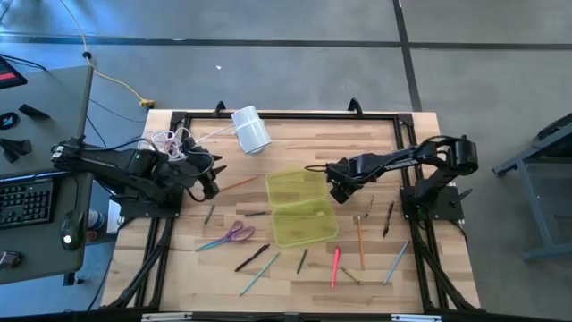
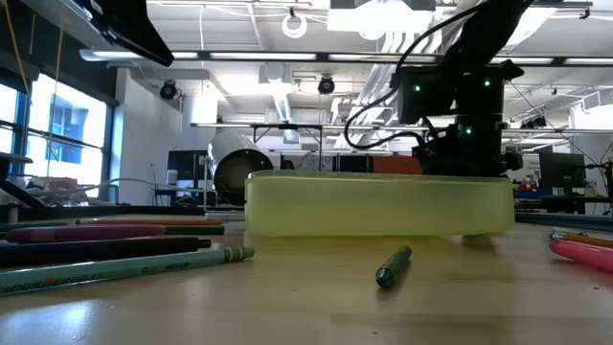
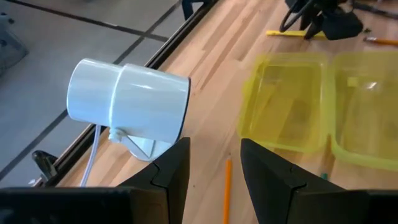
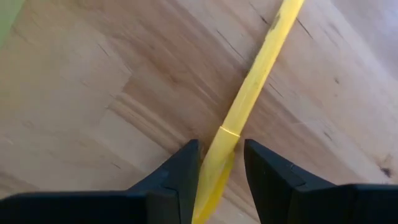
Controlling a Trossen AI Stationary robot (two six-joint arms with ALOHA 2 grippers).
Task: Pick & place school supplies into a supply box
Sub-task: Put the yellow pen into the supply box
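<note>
The supply box lies open in the middle of the butcher-block wooden table, a translucent yellow-green plastic case with rounded corners, its two shallow halves side by side. The right gripper is stretched low over the table just beside the box's right edge, jaws narrowly parted around a slim yellow pencil that lies flat on the grain between the tips. The left gripper hangs at the table's left side with jaws parted and nothing between them, facing a smooth white cylinder lying on its side. An orange pencil lies close beneath it. Purple-handled scissors, a pink pen and other thin pens are scattered around the box.
</note>
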